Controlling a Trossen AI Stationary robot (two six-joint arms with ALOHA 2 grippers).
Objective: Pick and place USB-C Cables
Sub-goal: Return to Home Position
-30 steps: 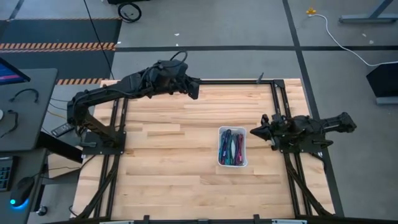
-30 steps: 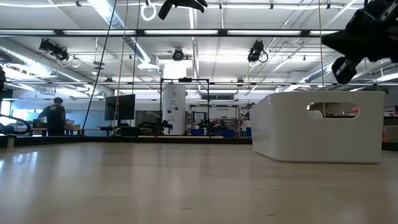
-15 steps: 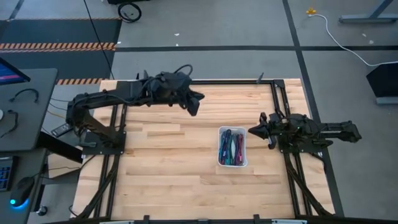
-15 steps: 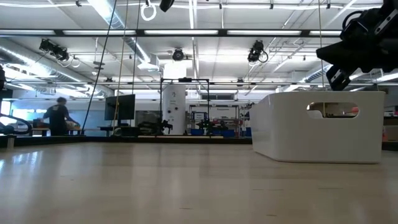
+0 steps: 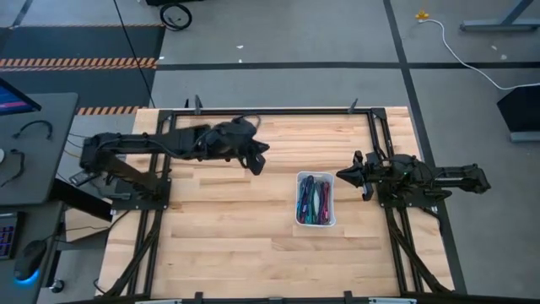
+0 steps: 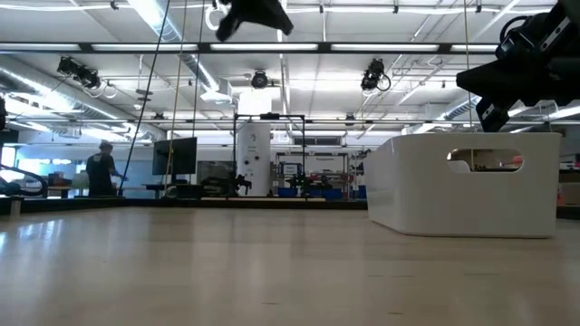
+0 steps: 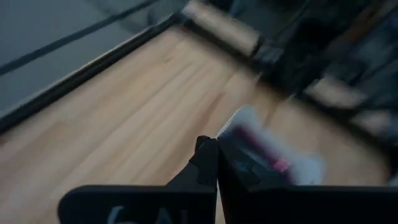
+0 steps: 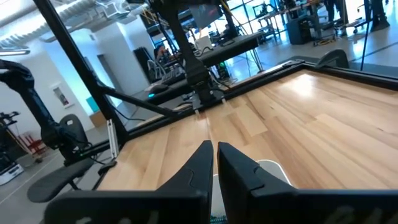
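high view: usb-c cables [image 5: 314, 201] lie inside white tray [image 5: 315, 224].

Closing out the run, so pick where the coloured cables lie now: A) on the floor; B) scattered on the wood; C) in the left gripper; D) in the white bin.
D: the cables lie inside the white bin; the left gripper and right gripper are shut on nothing.

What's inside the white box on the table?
Coloured USB-C cables lie bundled inside the white box, with teal, purple, maroon and green showing from above. Any underneath are covered by the top ones, and from the side its wall hides them all.
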